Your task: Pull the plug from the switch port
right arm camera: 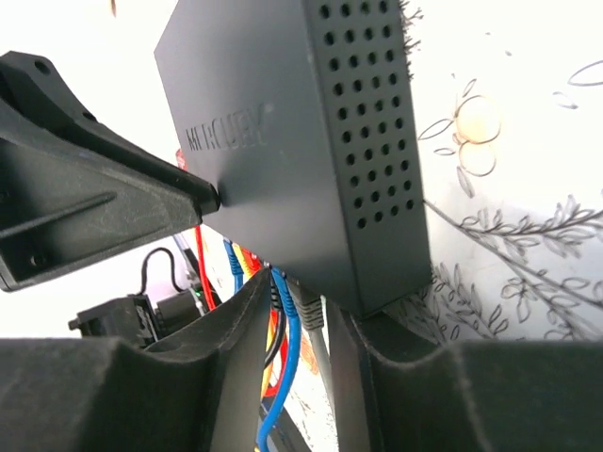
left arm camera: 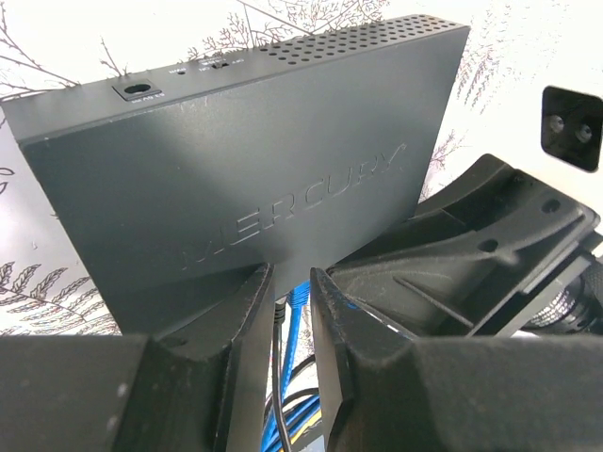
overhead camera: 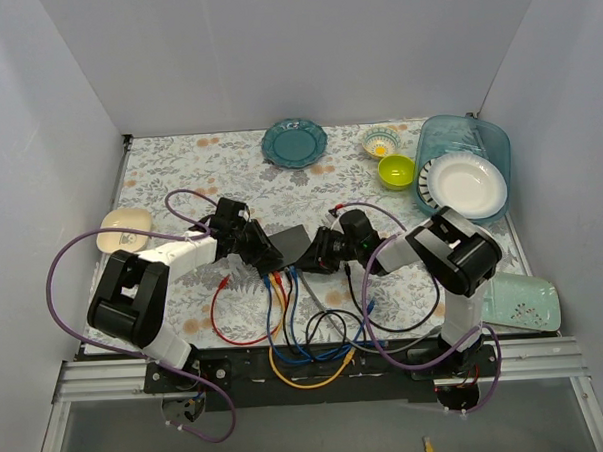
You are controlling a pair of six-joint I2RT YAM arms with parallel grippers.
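The black switch box lies mid-table, its port edge facing me, with red, yellow, blue, black and grey cables plugged in. My left gripper is at the left of that edge. In the left wrist view its jaws are almost closed on a black plug and a blue plug under the box. My right gripper is at the right end. Its jaws press a blue plug and a grey plug below the box corner.
Loose cables loop over the near table edge. A cream dish is at the left, a teal plate and two small bowls at the back. A blue tub with a white plate and a green tray are at the right.
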